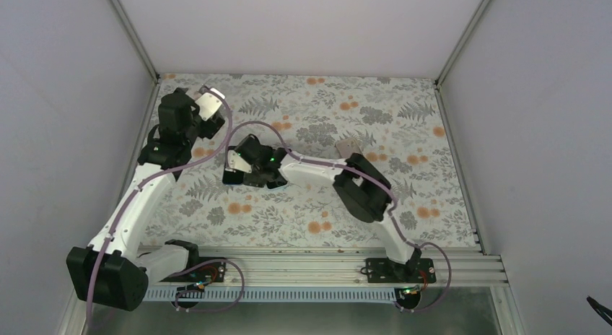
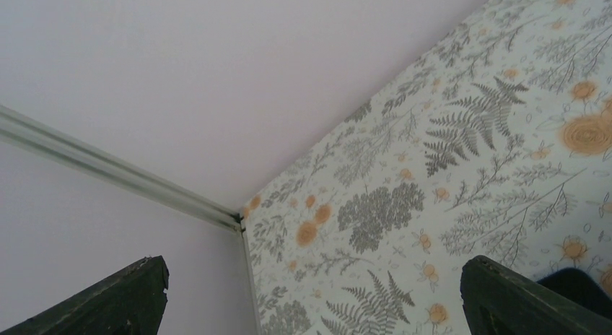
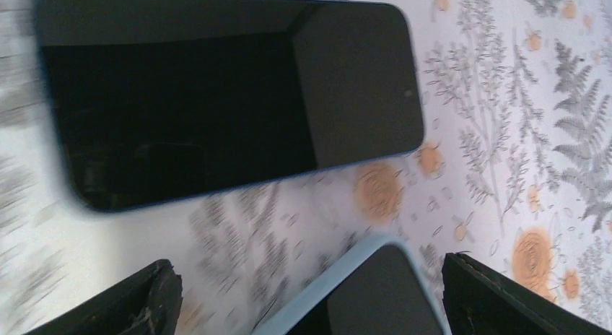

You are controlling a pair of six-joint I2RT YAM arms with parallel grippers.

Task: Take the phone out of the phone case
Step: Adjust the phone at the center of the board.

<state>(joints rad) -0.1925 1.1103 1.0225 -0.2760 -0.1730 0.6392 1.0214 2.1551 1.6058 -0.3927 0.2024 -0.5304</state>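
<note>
1. White walls (image 1: 65,97) close my tabletop (image 1: 404,125) on the left, far and right sides. A metal rail (image 1: 310,261) runs along the near edge.
2. My left arm (image 1: 137,198) reaches up into the far left corner, close to both walls there. My right arm (image 1: 317,172) stretches across to left of centre, over the right half of the tabletop.
3. My left tool (image 2: 315,270) has its jaws spread wide, with nothing between them and nothing touching them. Past its fingers (image 2: 123,299) I see wall, corner, floral tabletop and a dark rounded thing at the lower right.
4. My right tool (image 3: 307,266) is also spread wide, pointing down at the tabletop and gripping nothing.
5. One phone (image 3: 231,97) lies flat, dark screen up. It lies apart from a second phone, which has a light-blue rim, and beyond my right fingertips.
6. The second phone lies between my right fingers, and its visible rim touches neither one.
7. The bottom edge of the right wrist view cuts the second phone off, so I cannot tell how the rest of it lies. The left part of that view is blurred. From above, my right wrist hides only part of each phone.
</note>
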